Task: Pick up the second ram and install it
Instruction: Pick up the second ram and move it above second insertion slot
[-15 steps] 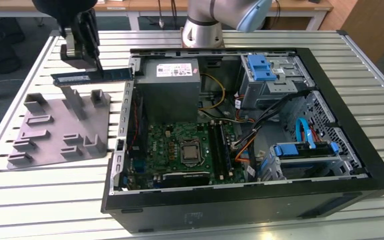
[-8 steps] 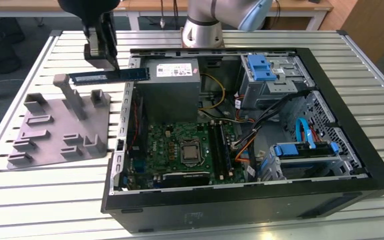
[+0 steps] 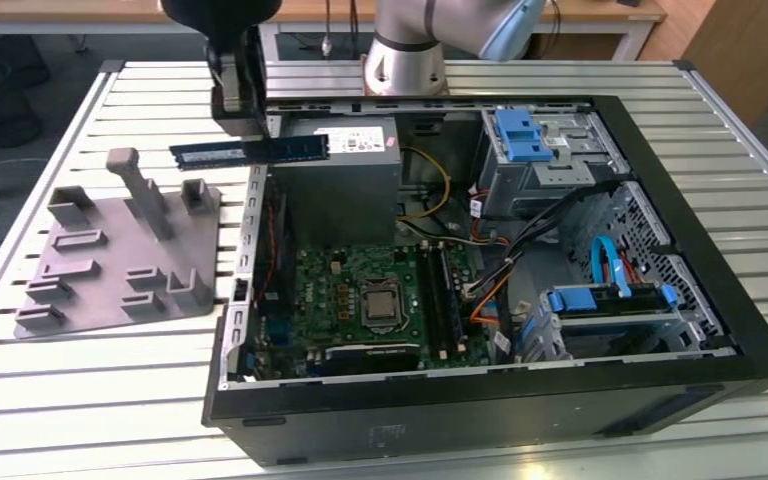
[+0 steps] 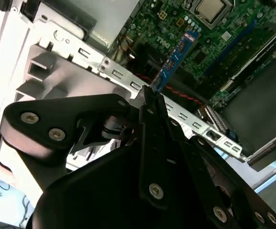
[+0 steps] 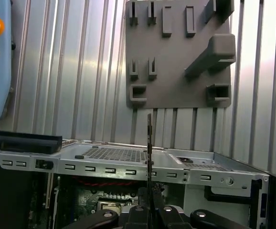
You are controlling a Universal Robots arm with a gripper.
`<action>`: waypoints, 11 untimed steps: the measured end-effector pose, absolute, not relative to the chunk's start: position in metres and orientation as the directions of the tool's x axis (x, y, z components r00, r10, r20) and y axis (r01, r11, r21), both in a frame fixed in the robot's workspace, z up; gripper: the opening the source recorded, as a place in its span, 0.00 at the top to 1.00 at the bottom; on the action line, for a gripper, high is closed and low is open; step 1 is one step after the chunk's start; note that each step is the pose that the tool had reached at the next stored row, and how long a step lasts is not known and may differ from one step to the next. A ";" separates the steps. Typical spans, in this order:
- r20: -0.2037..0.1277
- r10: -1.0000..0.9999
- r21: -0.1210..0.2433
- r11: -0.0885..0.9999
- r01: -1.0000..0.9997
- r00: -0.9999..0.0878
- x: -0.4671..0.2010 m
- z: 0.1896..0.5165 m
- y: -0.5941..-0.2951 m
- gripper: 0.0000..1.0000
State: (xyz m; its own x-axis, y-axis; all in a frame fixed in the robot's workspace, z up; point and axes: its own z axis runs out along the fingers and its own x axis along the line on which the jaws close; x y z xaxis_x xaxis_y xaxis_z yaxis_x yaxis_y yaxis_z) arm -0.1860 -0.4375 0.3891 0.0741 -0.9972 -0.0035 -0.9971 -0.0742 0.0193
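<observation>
We see the gripper clamped tight on the second ram, holding it level above the case rim, at about eleven o'clock from the motherboard in the exterior view. The stick lies crosswise to the memory slots — a slip in that thin pinch, or a low pass, could strike the rim or seat it crooked.
</observation>
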 end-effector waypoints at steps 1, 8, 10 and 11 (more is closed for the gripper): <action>-0.004 -0.997 0.019 -0.074 -0.997 0.074 -0.183 0.389 -0.437 0.86; -0.004 -0.997 0.022 -0.074 -0.997 0.074 -0.158 0.389 -0.437 0.86; -0.004 -0.997 0.023 -0.074 -0.997 0.074 -0.149 0.389 -0.437 0.86; -0.004 -0.997 0.024 -0.074 -0.997 0.074 -0.144 0.389 -0.437 0.86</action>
